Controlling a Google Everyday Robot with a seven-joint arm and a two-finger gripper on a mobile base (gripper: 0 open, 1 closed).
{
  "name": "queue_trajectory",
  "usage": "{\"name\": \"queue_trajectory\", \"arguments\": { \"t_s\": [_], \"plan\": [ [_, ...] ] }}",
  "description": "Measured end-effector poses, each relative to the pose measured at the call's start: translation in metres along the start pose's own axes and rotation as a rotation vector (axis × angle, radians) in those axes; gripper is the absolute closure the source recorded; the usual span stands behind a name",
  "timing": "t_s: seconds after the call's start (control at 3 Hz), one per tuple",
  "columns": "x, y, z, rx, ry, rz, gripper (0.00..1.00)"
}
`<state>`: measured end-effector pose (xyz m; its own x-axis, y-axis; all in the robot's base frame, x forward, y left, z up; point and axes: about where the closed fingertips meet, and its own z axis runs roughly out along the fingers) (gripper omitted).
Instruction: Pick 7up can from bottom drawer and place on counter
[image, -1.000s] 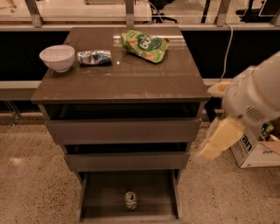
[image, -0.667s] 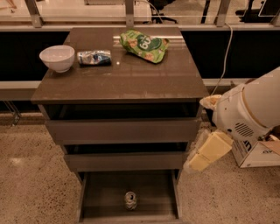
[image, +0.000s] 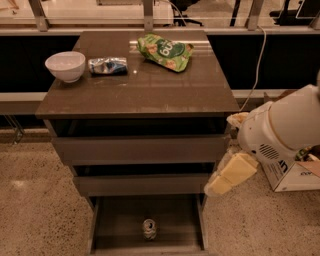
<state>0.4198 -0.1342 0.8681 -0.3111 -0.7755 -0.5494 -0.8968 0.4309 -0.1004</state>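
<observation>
The 7up can lies on the dark floor of the open bottom drawer, near the drawer's front, with its silver end facing up. The brown counter tops the drawer unit. My gripper is a cream-coloured piece at the end of the white arm. It hangs at the right side of the unit, level with the middle drawer, above and to the right of the can. It holds nothing that I can see.
On the counter are a white bowl at the left, a blue-silver can beside it and a green snack bag at the back. A cardboard box stands on the floor at the right.
The arm and gripper have moved left and slightly down, closer to the right side of the drawers. The can and the things on the counter have not moved.
</observation>
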Motion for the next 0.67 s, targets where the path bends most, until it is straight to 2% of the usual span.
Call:
{"name": "queue_trajectory", "arguments": {
  "t_s": [0.33, 0.67],
  "plan": [
    [0.037, 0.012, 0.071, -0.041, -0.050, 0.077, 0.00],
    [0.064, 0.044, 0.147, -0.108, -0.213, 0.110, 0.00]
  ]
}}
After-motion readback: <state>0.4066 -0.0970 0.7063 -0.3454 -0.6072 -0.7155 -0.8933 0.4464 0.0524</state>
